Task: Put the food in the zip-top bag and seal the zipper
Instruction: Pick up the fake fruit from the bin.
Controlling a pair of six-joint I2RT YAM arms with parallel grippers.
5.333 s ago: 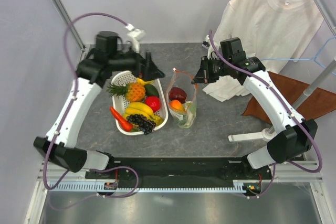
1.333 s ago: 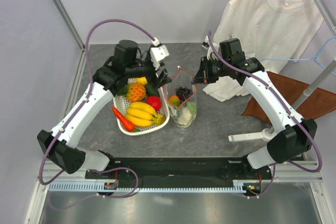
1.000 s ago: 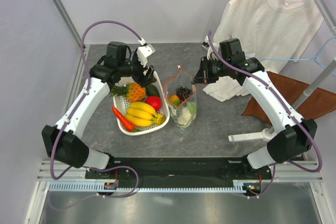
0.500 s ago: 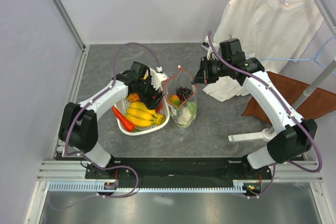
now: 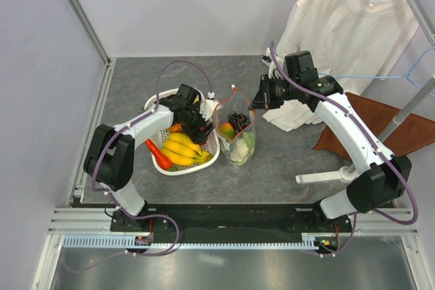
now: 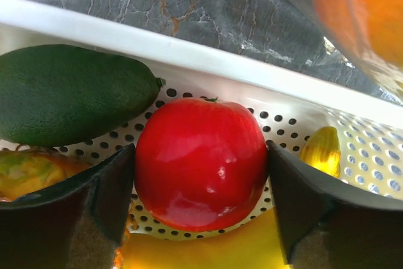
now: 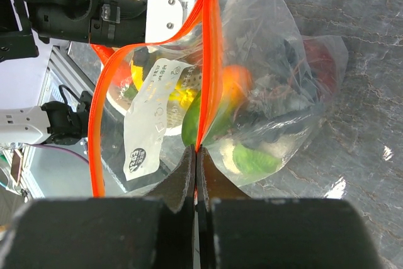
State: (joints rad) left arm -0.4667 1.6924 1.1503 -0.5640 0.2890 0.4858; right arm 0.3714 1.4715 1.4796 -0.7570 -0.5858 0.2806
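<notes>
Two arms rise from the near edge of the grey worktop (image 5: 285, 161). Just beyond their bases sits a white basket (image 6: 189, 55) holding bananas (image 5: 180, 149), a red chili (image 5: 158, 155), a dark green fruit (image 6: 63, 92) and a red round fruit (image 6: 201, 162). The left claw (image 6: 201, 193) is down inside the basket with its fingers spread wide, one on each side of the red fruit and right beside it; whether they press on it I cannot tell. Just right of the basket stands the clear bag (image 7: 151, 130), upright and partly filled with food (image 5: 234, 135): dark grapes (image 5: 238, 119) on top, an orange piece (image 5: 227, 130) beside them, pale green pieces (image 5: 239, 151) at the bottom. The right claw (image 7: 196, 155) is clamped tight on the orange zipper (image 7: 208, 61) at the right end of the bag's mouth, which gapes in a loop. Farther right lies a brown cloth (image 5: 367, 127), and behind it hangs a white shirt (image 5: 340, 32).
</notes>
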